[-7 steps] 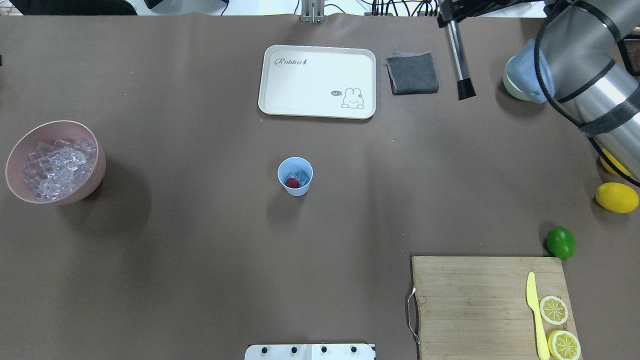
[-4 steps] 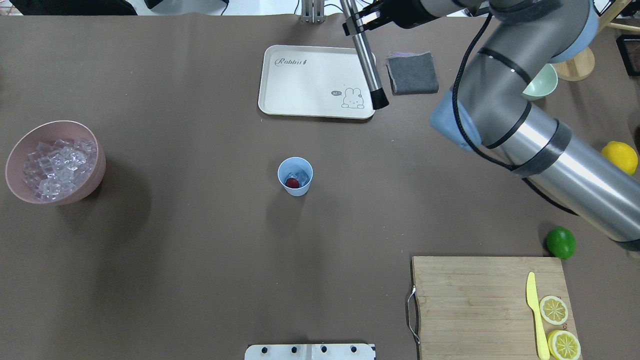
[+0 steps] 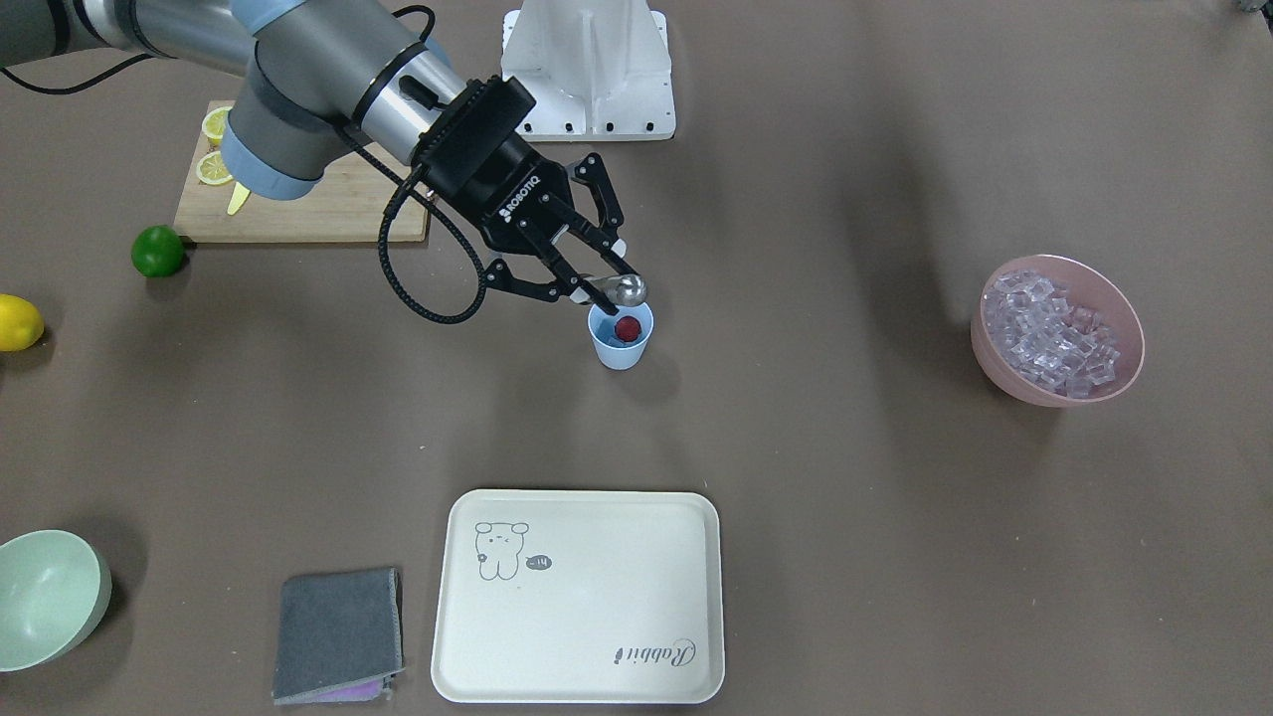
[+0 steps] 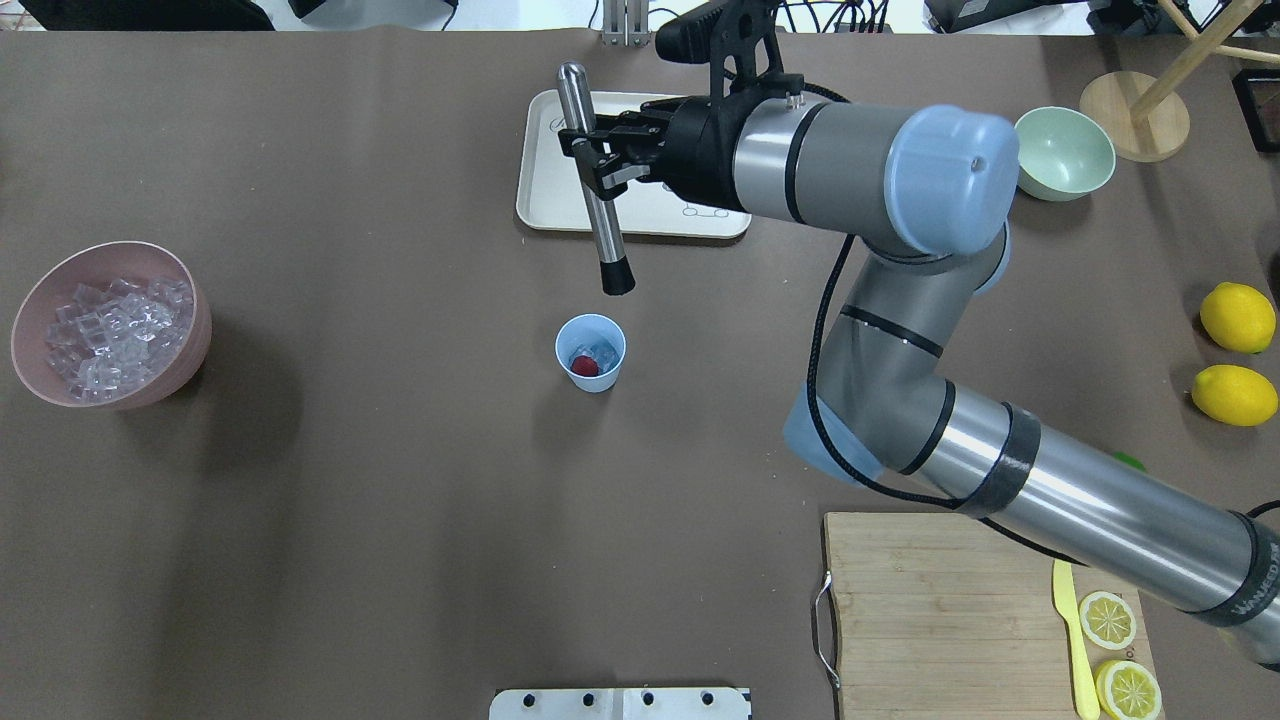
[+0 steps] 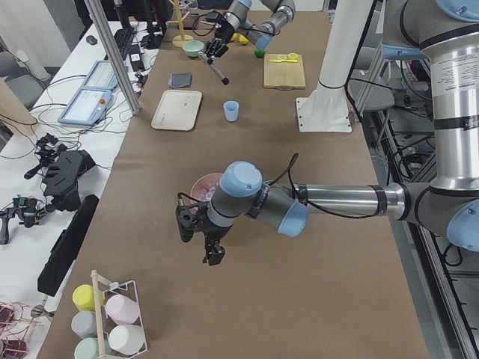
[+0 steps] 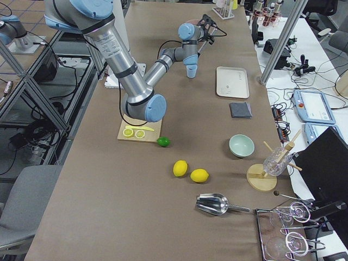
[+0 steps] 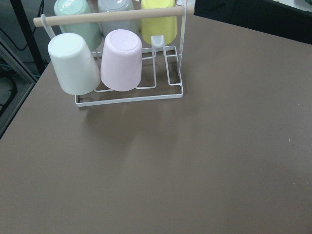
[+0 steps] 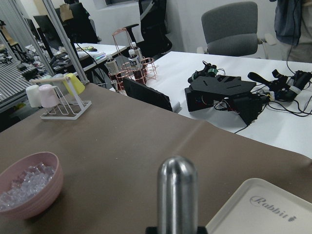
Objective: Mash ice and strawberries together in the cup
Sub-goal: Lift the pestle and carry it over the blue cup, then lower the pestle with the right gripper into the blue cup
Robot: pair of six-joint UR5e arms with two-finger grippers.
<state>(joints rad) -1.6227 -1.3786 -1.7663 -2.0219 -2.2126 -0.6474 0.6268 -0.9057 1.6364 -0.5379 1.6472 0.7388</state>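
Observation:
The light-blue cup (image 4: 590, 352) stands mid-table with a red strawberry (image 4: 585, 366) and ice (image 4: 602, 351) inside. It also shows in the front view (image 3: 622, 343), with the strawberry (image 3: 627, 327) in it. My right gripper (image 4: 598, 158) is shut on a steel muddler (image 4: 606, 228) with a black tip, held tilted above and just behind the cup. The muddler's round top shows at the lower middle of the right wrist view (image 8: 177, 195). More ice (image 4: 115, 330) fills the pink bowl (image 4: 30, 290) at the left. My left gripper (image 5: 202, 243) shows only in the left side view; it is wide open.
A cream tray (image 4: 560, 205) lies behind the cup, under the right arm. A grey cloth (image 3: 338, 631), a pale green bowl (image 4: 1065, 153), two lemons (image 4: 1238, 316), a lime (image 3: 158, 251) and a cutting board (image 4: 940, 610) are on the right. A cup rack (image 7: 122, 58) stands before the left wrist.
My right arm has swung left along the back of the table with the muddler. Its black tip went from beside the grey cloth, across the tray, to just behind the cup.

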